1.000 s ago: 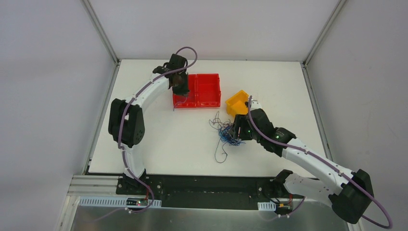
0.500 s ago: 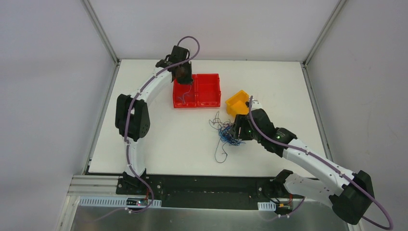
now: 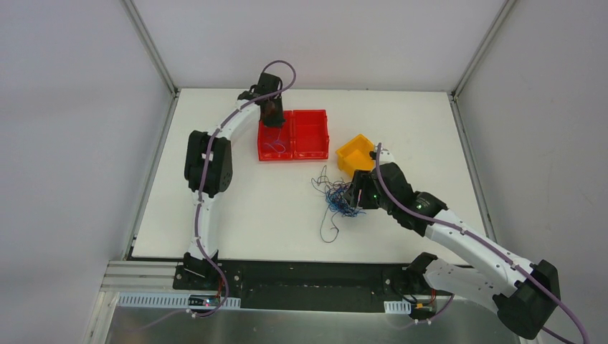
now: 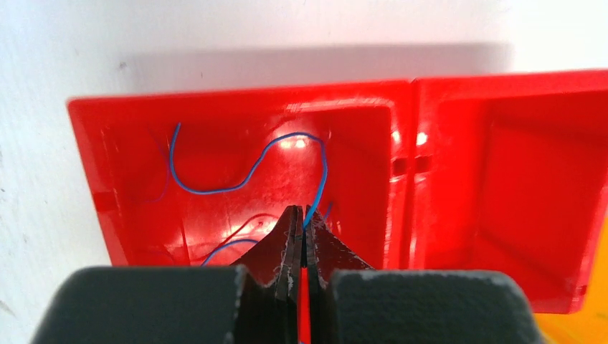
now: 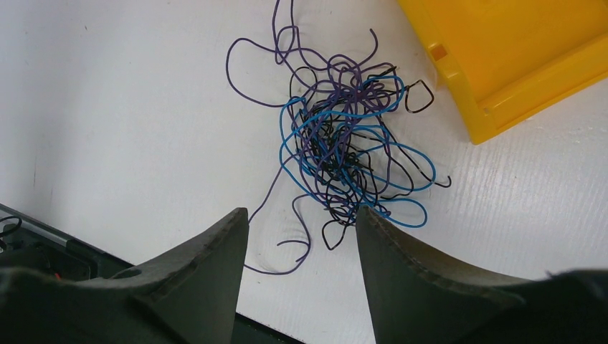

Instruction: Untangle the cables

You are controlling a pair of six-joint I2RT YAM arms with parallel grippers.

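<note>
The tangle of thin blue, purple and black cables (image 3: 337,201) lies mid-table; it fills the right wrist view (image 5: 344,136). My right gripper (image 3: 356,197) hovers just above its near right side, open and empty (image 5: 301,211). My left gripper (image 3: 272,118) is over the left compartment of the red bin (image 3: 294,135). In the left wrist view it (image 4: 302,211) is shut on one blue cable (image 4: 215,191), which loops down onto the compartment floor. Another blue strand (image 4: 222,247) lies there too.
A yellow bin (image 3: 355,154) stands tilted just behind the tangle, its corner in the right wrist view (image 5: 502,43). The red bin's right compartment (image 4: 538,179) holds nothing. A single purple strand (image 3: 328,231) trails toward the table's front edge.
My left arm has swung its elbow to the right and its gripper has shifted a little toward the back over the red bin's left compartment. My right arm has barely moved.
</note>
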